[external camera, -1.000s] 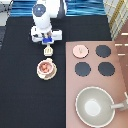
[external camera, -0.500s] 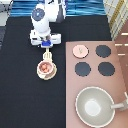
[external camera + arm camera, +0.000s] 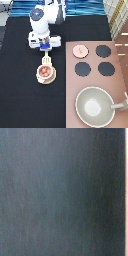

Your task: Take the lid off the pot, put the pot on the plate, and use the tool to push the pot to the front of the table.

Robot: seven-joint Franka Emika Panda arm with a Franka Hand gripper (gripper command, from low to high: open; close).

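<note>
I read no brand, label or writing on anything from here.

In the exterior view the small pink round pot (image 3: 45, 73) sits uncovered on the flat round tan plate (image 3: 46, 79), whose rim shows around it, mostly on the side toward the view's bottom. The pot's inside looks reddish-brown; I cannot tell whether anything lies in it. Both rest on the large black table (image 3: 20, 95), left of the view's centre.

The small pale-pink lid (image 3: 79, 50) with its little knob lies on the pinkish-brown stove counter (image 3: 120, 75), at that counter's upper left corner, beside the black burners (image 3: 103, 51), well apart from the pot.

The large grey-green sink (image 3: 93, 105) with a tap stands at the view's lower right, its pale inside showing nothing I can make out.

The gripper (image 3: 45, 47) hangs just above the pot toward the view's top, below the white arm (image 3: 47, 17). The cream-coloured spatula tool (image 3: 46, 58) runs from the gripper down to the pot's upper rim, its blade touching or just beside it. The tool's handle appears to be pinched between the fingers.

The wrist view shows only a dark, featureless surface.
</note>
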